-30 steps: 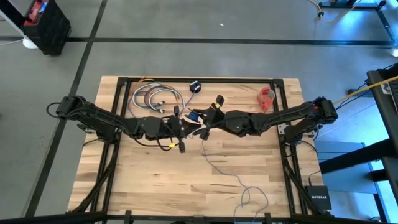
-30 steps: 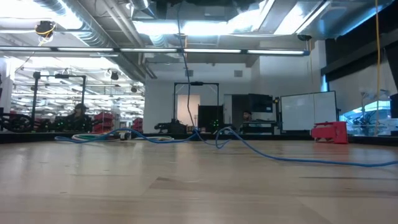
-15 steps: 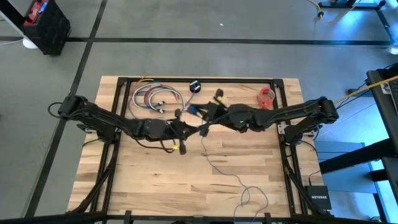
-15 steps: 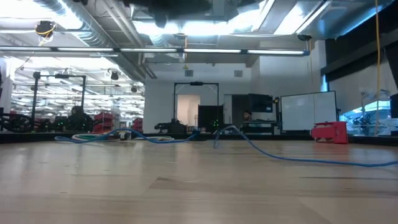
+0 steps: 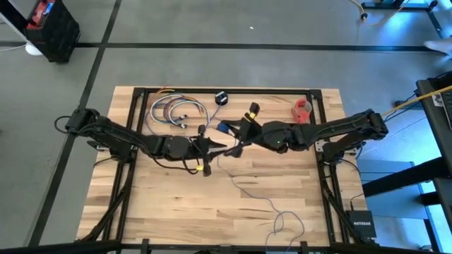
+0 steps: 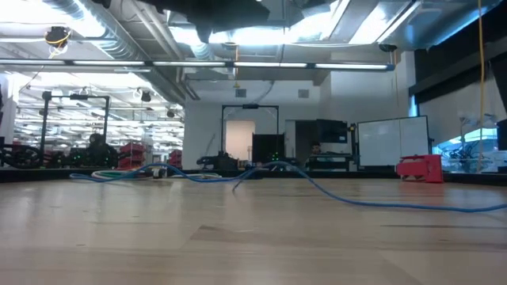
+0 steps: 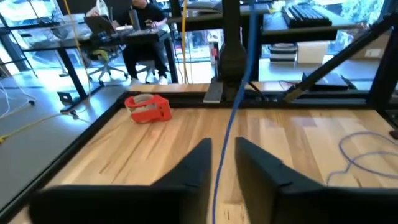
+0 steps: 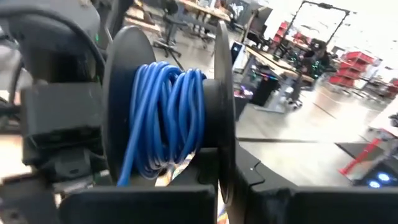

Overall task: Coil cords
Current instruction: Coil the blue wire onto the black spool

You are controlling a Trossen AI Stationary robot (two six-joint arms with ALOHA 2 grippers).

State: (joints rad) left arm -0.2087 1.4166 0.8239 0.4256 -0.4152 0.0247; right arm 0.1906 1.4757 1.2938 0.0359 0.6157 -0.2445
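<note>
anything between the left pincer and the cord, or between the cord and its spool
Nothing visible does. The blue cord runs straight through the gap of the open left pincer, and nothing shows between it and the spool gripped by the right pincer.

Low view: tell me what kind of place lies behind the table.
Probably a robotics lab or workshop: exposed ceiling ducts, a whiteboard, and red shelving beyond the wooden table.

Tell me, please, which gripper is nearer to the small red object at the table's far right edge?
The right gripper. Both grippers meet near the table's middle, but the right one sits on the side of the small red object, while the left gripper lies just beyond it.
</note>
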